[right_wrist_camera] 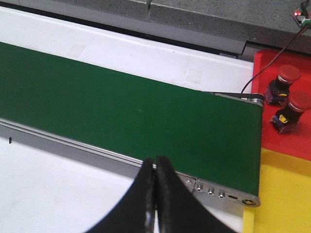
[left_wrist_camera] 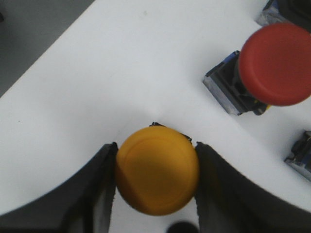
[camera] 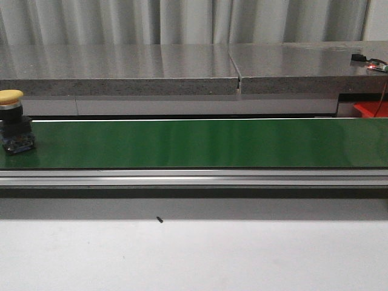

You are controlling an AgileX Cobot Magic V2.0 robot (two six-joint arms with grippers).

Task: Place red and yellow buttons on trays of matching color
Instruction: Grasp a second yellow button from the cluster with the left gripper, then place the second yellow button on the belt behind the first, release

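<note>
In the left wrist view, my left gripper (left_wrist_camera: 155, 178) is closing on the cap of a yellow button (left_wrist_camera: 157, 167) above a white surface. A red button (left_wrist_camera: 276, 63) lies on that surface just beyond it. A second yellow button (camera: 12, 121) stands upright at the far left of the green belt (camera: 200, 142). My right gripper (right_wrist_camera: 155, 164) is shut on nothing and hovers over the belt's front rail. Two red buttons (right_wrist_camera: 286, 77) (right_wrist_camera: 295, 104) stand on the red tray (right_wrist_camera: 291, 145). The yellow tray (right_wrist_camera: 282, 194) adjoins it on the near side. Neither gripper shows in the front view.
A grey stone shelf (camera: 182, 66) runs behind the conveyor. A small circuit board with a lit red light (camera: 376, 65) sits on it at the right, its wire dropping toward the red tray (camera: 371, 109). The base of another button (left_wrist_camera: 301, 155) shows beside the left gripper.
</note>
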